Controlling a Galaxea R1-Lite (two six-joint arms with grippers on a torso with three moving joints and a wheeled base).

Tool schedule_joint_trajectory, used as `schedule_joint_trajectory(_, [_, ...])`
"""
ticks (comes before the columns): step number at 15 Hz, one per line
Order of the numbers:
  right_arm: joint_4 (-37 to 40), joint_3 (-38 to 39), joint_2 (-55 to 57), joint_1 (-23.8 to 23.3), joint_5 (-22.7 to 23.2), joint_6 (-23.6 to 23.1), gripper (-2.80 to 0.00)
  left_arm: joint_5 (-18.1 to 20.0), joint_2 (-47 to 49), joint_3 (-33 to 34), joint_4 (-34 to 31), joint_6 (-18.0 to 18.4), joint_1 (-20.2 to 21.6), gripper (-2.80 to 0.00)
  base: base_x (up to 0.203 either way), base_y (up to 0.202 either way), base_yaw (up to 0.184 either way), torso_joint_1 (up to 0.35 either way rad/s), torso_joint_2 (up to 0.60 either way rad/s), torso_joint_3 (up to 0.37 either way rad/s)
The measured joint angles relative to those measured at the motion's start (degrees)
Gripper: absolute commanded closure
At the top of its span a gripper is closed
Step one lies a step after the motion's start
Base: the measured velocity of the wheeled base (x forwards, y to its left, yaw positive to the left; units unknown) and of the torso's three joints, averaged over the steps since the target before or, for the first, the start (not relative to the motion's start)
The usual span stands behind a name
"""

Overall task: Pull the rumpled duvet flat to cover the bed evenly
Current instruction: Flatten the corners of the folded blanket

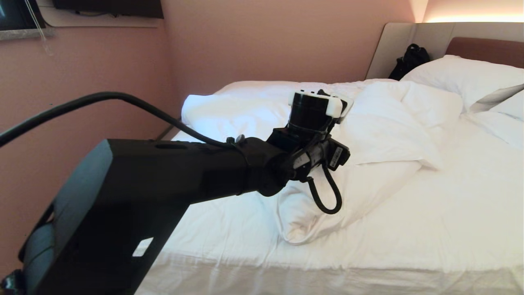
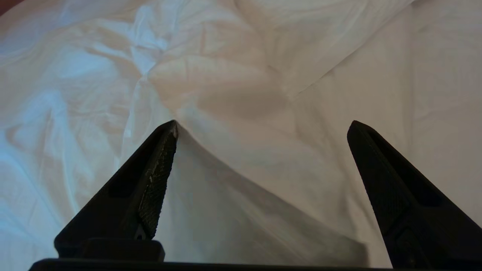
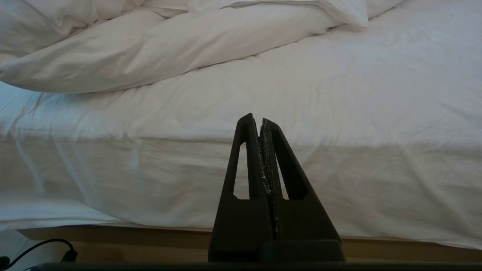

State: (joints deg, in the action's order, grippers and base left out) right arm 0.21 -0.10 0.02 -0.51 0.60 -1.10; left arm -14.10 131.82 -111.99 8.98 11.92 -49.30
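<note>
The duvet (image 1: pixel 385 123) lay bunched across the middle of the bed (image 1: pixel 450 213), heaped in thick folds toward the far side, with one puffy corner drooping toward the near edge. From the head camera I saw my left arm reaching out over the mattress, and its wrist block covered the stretch of duvet right below it, so from there I could not make out the left tool itself. The left wrist camera gave me that: the left tool (image 2: pixel 263 128) was spread wide, its two black fingers (image 2: pixel 154 180) well apart with nothing between them, hanging over creased white fabric. One fingertip looked to be at a ridge of cloth, though I could not tell whether it touched. I also could not tell there where duvet ended and sheet began, since both were white.

The right tool (image 3: pixel 260 124) was pressed together, empty, pointing at the side of the mattress from low down beside the bed; it was out of the head camera's frame. Above it the duvet's folded edge rested on the flat sheet (image 3: pixel 301 82).

At the head end sat white pillows (image 1: pixel 462 78), cut off by the frame's right edge, and a black bag (image 1: pixel 409 59) leaned against the padded headboard (image 1: pixel 442 35), its lower part hidden behind bedding.
</note>
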Motion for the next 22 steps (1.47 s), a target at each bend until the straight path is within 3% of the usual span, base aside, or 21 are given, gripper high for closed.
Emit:
schedule_joint_trajectory(12, [0.0, 0.0, 0.0, 0.0, 0.0, 0.0, 0.00, -3.8, 4.4, 0.0, -0.7, -0.1, 4.0, -2.80, 0.000, 0.000, 0.000, 0.000, 0.00, 0.000])
schedule_joint_trajectory(13, [0.0, 0.0, 0.0, 0.0, 0.0, 0.0, 0.00, -3.8, 4.5, 0.0, -0.7, -0.1, 4.0, 0.00, 0.000, 0.000, 0.000, 0.000, 0.00, 0.000])
schedule_joint_trajectory(22, [0.0, 0.0, 0.0, 0.0, 0.0, 0.0, 0.00, -4.5, 3.8, 1.8, -0.3, -0.5, 4.0, 0.00, 0.000, 0.000, 0.000, 0.000, 0.00, 0.000])
